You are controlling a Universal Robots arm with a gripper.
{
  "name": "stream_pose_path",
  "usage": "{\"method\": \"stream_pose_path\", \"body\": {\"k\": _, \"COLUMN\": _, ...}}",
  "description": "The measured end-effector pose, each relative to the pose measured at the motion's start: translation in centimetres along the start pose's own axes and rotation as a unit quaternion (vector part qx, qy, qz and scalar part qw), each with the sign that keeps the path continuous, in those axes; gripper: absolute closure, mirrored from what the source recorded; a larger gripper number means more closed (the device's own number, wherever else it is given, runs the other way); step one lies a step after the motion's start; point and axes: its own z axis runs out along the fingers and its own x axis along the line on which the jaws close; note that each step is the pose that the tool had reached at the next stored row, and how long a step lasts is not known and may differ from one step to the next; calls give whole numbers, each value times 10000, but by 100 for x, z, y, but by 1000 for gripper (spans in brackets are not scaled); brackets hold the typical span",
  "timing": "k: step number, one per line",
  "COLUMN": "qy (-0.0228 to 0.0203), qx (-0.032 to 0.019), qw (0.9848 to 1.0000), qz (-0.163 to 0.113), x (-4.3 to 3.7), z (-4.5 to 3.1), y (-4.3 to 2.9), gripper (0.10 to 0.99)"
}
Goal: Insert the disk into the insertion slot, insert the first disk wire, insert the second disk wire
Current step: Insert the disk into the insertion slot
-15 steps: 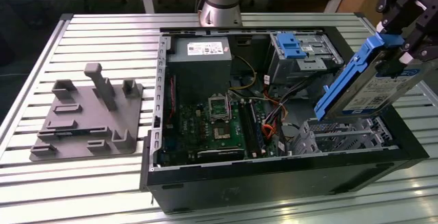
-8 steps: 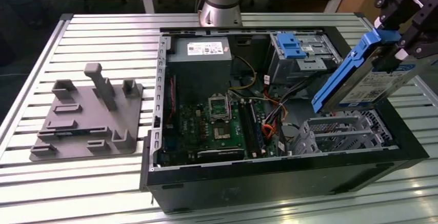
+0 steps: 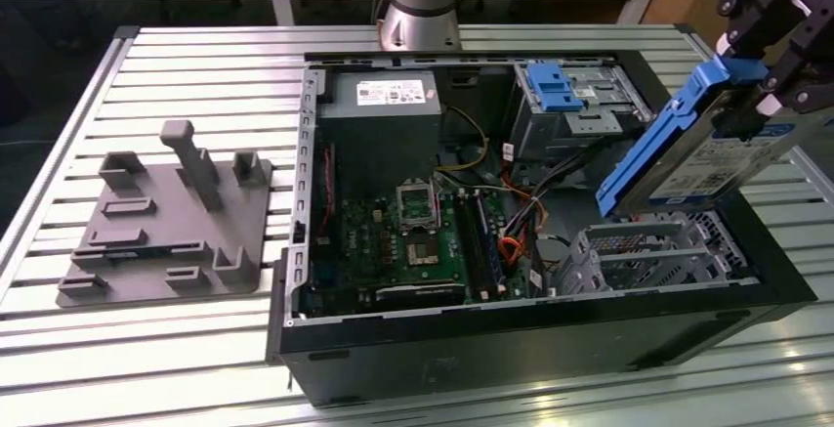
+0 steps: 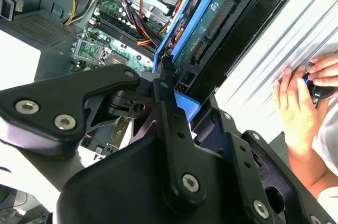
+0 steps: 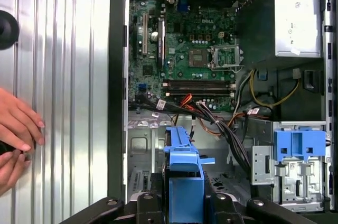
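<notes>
The gripper (image 3: 760,105) is clamped on the disk (image 3: 714,158). In the second wrist view its black fingers (image 4: 168,123) press the blue carrier (image 4: 182,34) from both sides. The disk hangs tilted at the exterior view's upper right, with its white label toward the camera and its lower end pointing down into the open computer case (image 3: 521,334). Just below that end sits the insertion slot (image 3: 651,251), a low silver perforated cage at the exterior view's lower right. A taller bay (image 3: 573,105) with a blue latch stands behind it. The green motherboard (image 3: 417,241) lies toward the exterior view's left, with the power supply (image 3: 385,90) beyond. A grey fixture (image 3: 170,222) rests on the slatted table (image 3: 195,65). In the first wrist view, a person's hands (image 5: 16,134) rest on the table beside the case.
</notes>
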Motion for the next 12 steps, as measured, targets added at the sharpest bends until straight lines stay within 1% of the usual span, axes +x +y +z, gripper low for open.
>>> {"method": "stream_pose_path", "body": {"k": 5, "qy": 0, "qx": 0, "qw": 10000, "qz": 0, "x": 10, "z": -2, "y": -55, "gripper": 722}}
{"method": "stream_pose_path", "body": {"k": 12, "qy": 0, "qx": 0, "qw": 10000, "qz": -4, "x": 14, "z": 15, "y": -60, "gripper": 722}}
